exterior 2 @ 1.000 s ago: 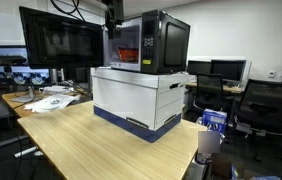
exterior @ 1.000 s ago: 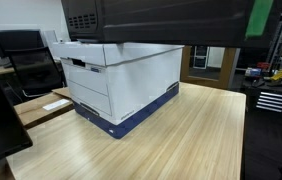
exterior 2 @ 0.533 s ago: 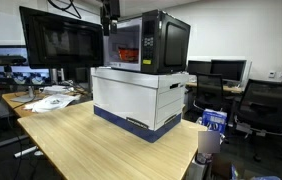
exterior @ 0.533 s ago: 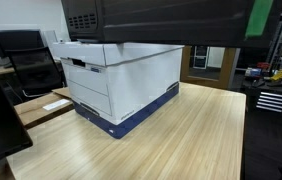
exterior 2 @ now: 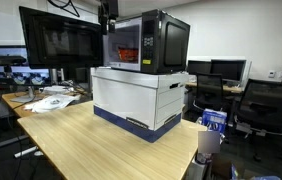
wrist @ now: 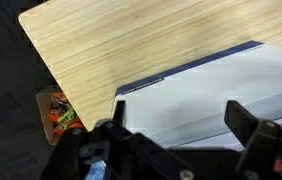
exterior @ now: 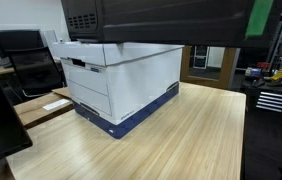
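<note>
Just beneath the wide-spread hand [wrist: 175, 120] lies the white box [wrist: 219, 85].

The gripper [wrist: 177, 122] is matte black throughout, with two broad, square-ended fingers [wrist: 247, 120] projecting from a dark blocky housing.

Place: office doubling as a lab workroom.
Desks: a long wood-grain desk [exterior 2: 91, 140] in front, with more work surfaces ranged behind it.
Screens: computer monitors [exterior 2: 226, 68] in a row at the back.
Seating: black office chairs [exterior 2: 271, 105] drawn up to the rear stations.
Paperwork: loose papers [exterior 2: 51, 100] on a side surface, and a white cardboard file box [exterior 2: 136, 98] with a blue base.
Lab trace: a black drawer cabinet [exterior: 271, 100] under a cluttered bench in an exterior view.
Floor: dark carpet [wrist: 11, 80] in the wrist view.
</note>
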Controlling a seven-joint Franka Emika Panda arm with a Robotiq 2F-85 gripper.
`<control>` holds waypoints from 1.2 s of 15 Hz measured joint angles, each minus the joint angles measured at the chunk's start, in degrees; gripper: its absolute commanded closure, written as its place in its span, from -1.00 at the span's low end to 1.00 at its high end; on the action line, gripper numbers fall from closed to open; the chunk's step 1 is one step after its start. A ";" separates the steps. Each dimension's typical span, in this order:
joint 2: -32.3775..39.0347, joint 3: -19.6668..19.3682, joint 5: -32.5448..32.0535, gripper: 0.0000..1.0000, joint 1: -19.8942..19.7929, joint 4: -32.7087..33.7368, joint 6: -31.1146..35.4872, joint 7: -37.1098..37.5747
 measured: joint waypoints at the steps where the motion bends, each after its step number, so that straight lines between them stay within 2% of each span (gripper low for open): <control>1: -0.13 -0.56 0.52 -1.00 0.86 0.70 -1.24 -0.33; 6: 0.08 -7.21 5.96 -1.00 8.81 5.85 -10.02 -4.74; 10: 1.18 -12.54 10.96 -1.00 13.63 7.52 -15.46 -11.94; 14: 3.24 -17.49 14.65 -1.00 17.20 7.52 -21.49 -23.04; 16: 5.36 -20.48 15.83 -1.00 18.92 6.97 -25.77 -31.41; 18: 6.78 -22.04 16.01 -1.00 19.78 6.13 -28.05 -37.11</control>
